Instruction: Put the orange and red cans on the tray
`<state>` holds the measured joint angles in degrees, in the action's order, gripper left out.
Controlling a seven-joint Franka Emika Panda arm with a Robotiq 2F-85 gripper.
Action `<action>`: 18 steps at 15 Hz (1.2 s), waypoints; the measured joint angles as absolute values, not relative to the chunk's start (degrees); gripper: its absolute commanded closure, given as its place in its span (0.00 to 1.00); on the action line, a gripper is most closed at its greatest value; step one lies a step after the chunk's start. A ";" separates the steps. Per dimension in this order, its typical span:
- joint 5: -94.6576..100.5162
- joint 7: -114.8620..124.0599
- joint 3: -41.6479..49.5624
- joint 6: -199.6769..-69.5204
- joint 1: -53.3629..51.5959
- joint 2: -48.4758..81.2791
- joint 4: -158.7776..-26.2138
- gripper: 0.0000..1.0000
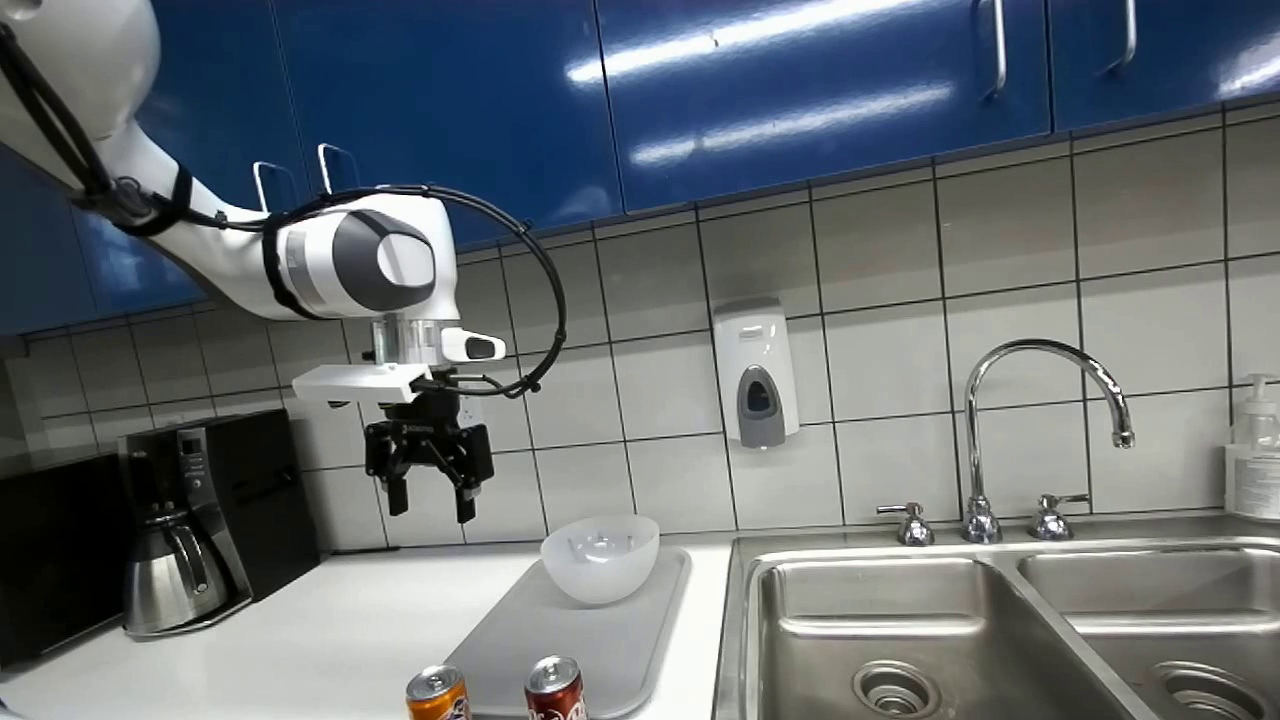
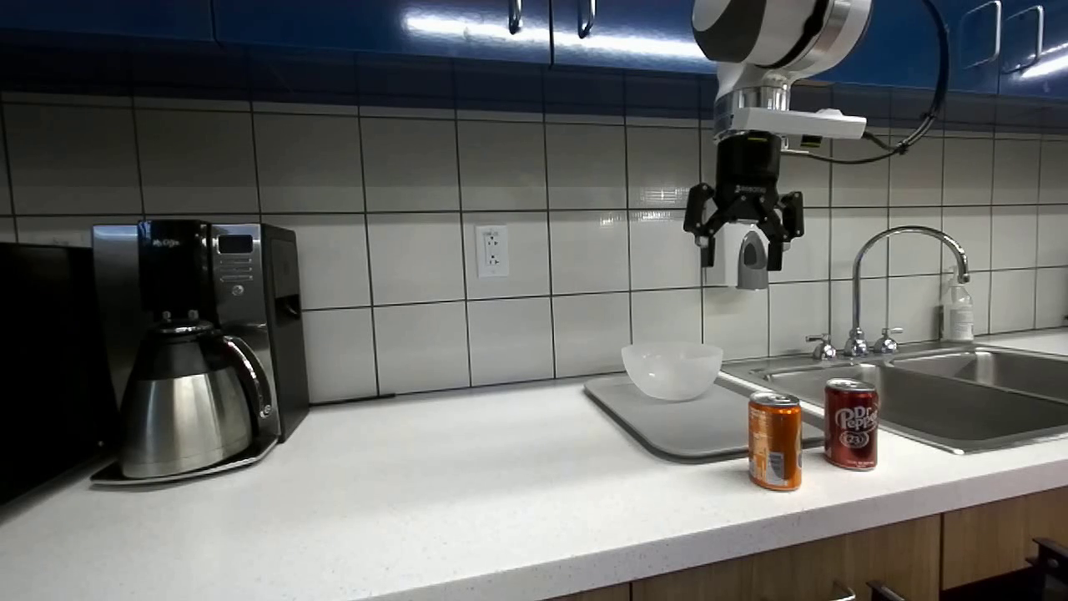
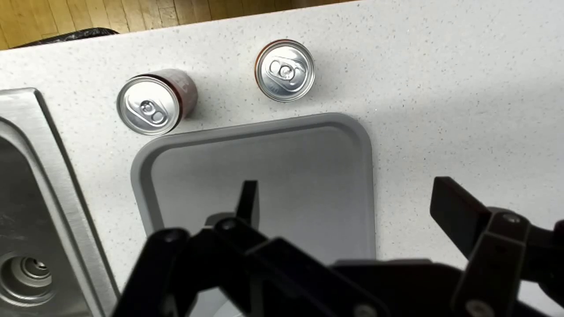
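An orange can (image 2: 774,442) and a red can (image 2: 851,426) stand upright on the white counter, just in front of the grey tray (image 2: 659,427). From above, the wrist view shows the silver top of the orange can (image 3: 285,71) and the red can (image 3: 152,105) beside the near rim of the tray (image 3: 269,176). An exterior view cuts off the lower parts of both cans. High over the counter hangs my gripper (image 2: 742,257), pointing down, its fingers wide apart with nothing between them. In the wrist view the gripper's dark body hides part of the tray.
A frosted bowl (image 2: 672,371) sits on the far part of the tray. Beside the tray lies the steel sink (image 1: 745,620) with its tall faucet (image 1: 1040,345). A coffee maker (image 2: 279,334) with a metal pot (image 2: 188,417) stands across the counter. Blue cabinets (image 1: 450,90) hang above.
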<state>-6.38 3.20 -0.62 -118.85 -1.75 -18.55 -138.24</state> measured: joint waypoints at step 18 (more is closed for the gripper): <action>1.11 3.03 -3.71 -124.35 -3.19 -18.24 -145.61 0.00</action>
